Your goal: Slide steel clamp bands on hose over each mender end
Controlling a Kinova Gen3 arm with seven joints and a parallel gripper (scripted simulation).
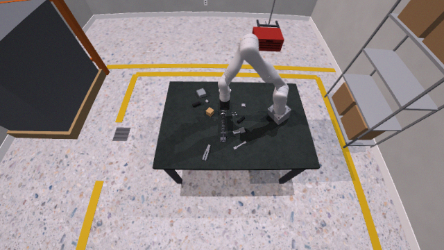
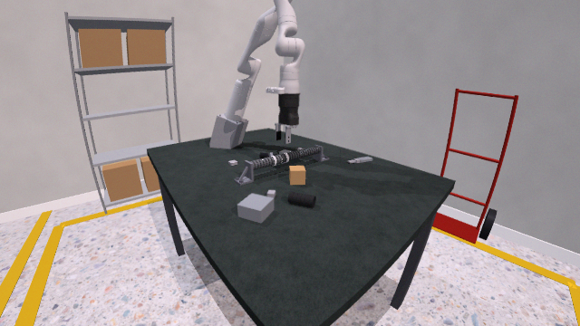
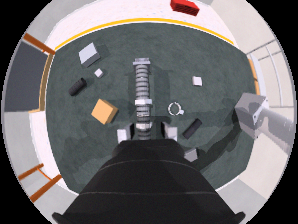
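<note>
A black ribbed hose [image 1: 223, 126] [image 2: 299, 154] [image 3: 141, 82] lies level between two small end brackets on the dark table [image 1: 277, 153] [image 2: 340, 235]. Two steel clamp bands sit close together near its middle: one band [image 2: 273, 159] and a second band [image 2: 285, 157]. In the wrist view one bright band [image 3: 143, 103] shows just ahead of the fingers. My gripper [image 1: 223, 110] [image 2: 284, 136] [image 3: 147, 128] is open and empty. It points straight down and hangs a little above the hose, over the bands. The mender inside the hose is hidden.
An orange cube [image 1: 209, 111] [image 2: 297, 175] [image 3: 103, 110] sits close beside the hose. A grey block [image 1: 201, 92] [image 2: 256, 207], two black cylinders [image 1: 196, 103] [image 1: 241, 119], a small ring [image 1: 234, 113] [image 3: 174, 108], a metal bar [image 1: 206, 152] and a wrench [image 1: 239, 145] lie around. The arm's base [image 1: 278, 114] stands at the table's side.
</note>
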